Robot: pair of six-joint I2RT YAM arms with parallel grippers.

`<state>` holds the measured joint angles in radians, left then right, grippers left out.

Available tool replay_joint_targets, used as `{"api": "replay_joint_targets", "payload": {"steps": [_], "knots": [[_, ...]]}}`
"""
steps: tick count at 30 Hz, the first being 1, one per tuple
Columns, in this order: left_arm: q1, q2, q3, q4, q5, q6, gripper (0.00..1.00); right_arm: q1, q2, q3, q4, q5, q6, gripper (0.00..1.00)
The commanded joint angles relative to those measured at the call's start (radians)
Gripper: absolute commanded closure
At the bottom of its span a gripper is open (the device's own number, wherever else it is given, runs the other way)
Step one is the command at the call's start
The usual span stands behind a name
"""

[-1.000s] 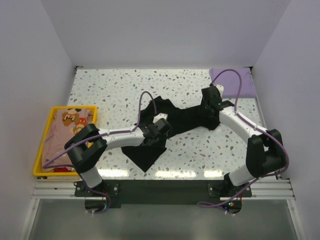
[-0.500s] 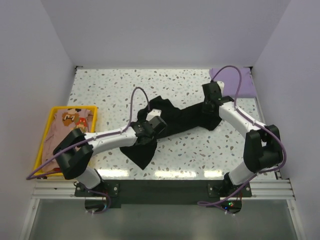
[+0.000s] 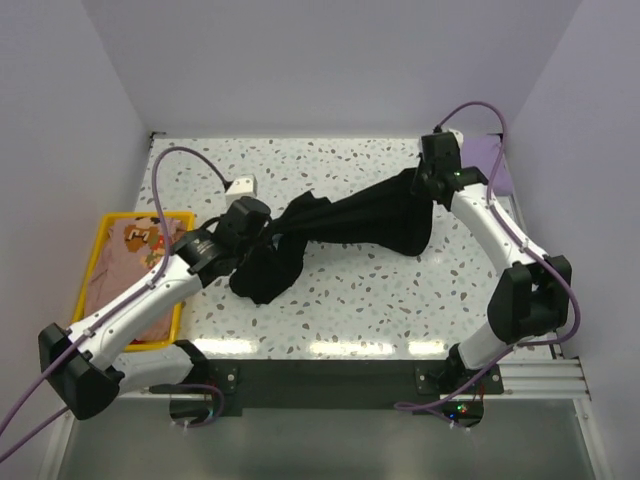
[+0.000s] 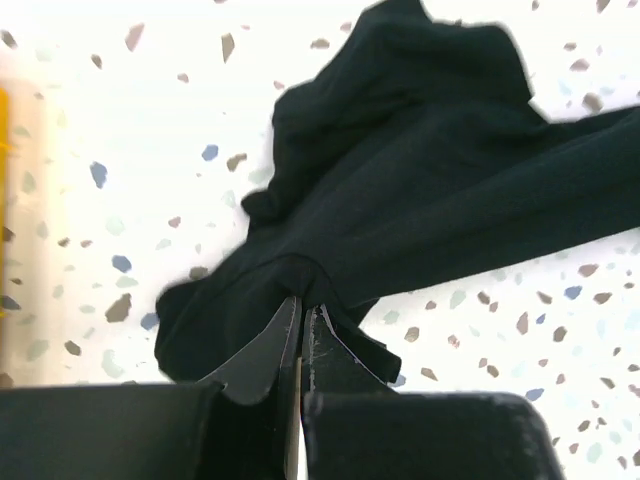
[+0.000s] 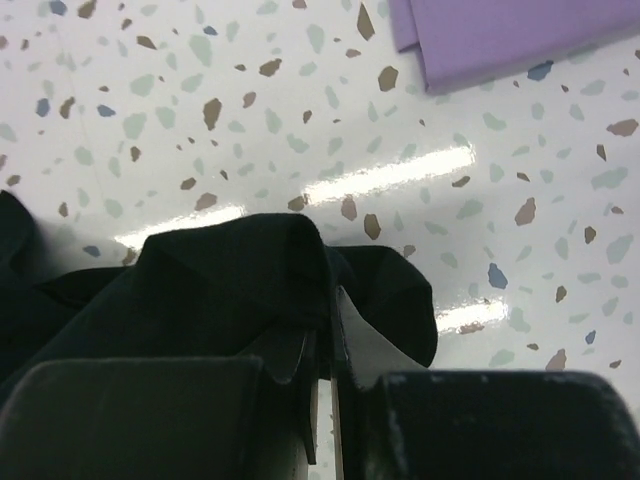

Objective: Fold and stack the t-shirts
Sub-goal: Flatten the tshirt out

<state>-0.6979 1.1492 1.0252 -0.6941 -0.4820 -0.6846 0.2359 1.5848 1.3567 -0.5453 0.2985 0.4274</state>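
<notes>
Two bystanders — yellow tray (image 3: 120,215), lavender shirt (image 5: 500,35).

The big t-shirt (image 3: 360,220) stretches across the middle of the table (image 3: 330,165). Well to its left sits the tray (image 3: 84,292), with the printed t-shirt (image 3: 125,265) inside. Just behind its right end lies the folded t-shirt (image 5: 510,30).

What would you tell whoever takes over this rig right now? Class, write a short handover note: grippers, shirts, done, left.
Left gripper: shut on a bunched edge of the black t-shirt.
Right gripper: shut on its other end; the cloth hangs stretched between the two.
Lavender t-shirt: flat at the far right corner, apparently folded.
Peach t-shirt: lying loose in the yellow tray.
Left: fold the black one, then the peach one, and stack all three.
</notes>
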Motion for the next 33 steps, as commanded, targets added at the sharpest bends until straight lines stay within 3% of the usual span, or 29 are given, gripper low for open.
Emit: {"api": "replay_joint_targets", "payload": {"steps": [1, 9, 13, 16, 19, 20, 23, 24, 25, 28, 33], "knots": [[0.021, -0.048, 0.108, -0.077, -0.119, 0.054, 1.00, -0.026, -0.028, 0.102, -0.034, -0.015, -0.027, 1.00], [0.129, -0.014, 0.225, -0.041, -0.107, 0.151, 1.00, -0.073, -0.068, 0.229, -0.065, -0.154, -0.015, 1.00], [0.320, 0.105, 0.355, 0.118, 0.024, 0.249, 1.00, -0.099, 0.033, 0.347, -0.007, -0.266, 0.034, 1.00], [0.409, 0.259, 0.551, 0.238, 0.080, 0.321, 1.00, -0.130, 0.171, 0.527, 0.065, -0.366, 0.094, 1.00], [0.468, 0.446, 0.887, 0.243, 0.161, 0.370, 1.00, -0.173, 0.295, 0.753, 0.116, -0.474, 0.178, 1.00], [0.474, 0.493, 1.084, 0.234, 0.175, 0.382, 1.00, -0.190, 0.319, 0.880, 0.122, -0.492, 0.213, 1.00], [0.482, 0.661, 1.472, 0.180, 0.221, 0.427, 1.00, -0.207, 0.388, 1.051, 0.134, -0.535, 0.255, 1.00], [0.483, 0.684, 1.516, 0.189, 0.229, 0.439, 1.00, -0.214, 0.388, 1.112, 0.146, -0.539, 0.260, 1.00], [0.483, 0.667, 1.523, 0.247, 0.241, 0.459, 1.00, -0.219, 0.383, 1.122, 0.156, -0.545, 0.263, 1.00], [0.483, 0.522, 1.258, 0.402, 0.244, 0.500, 1.00, -0.234, 0.295, 0.999, 0.212, -0.542, 0.254, 1.00], [0.483, 0.358, 1.035, 0.345, 0.256, 0.473, 1.00, -0.276, 0.082, 0.541, 0.314, -0.568, 0.252, 1.00]]}}
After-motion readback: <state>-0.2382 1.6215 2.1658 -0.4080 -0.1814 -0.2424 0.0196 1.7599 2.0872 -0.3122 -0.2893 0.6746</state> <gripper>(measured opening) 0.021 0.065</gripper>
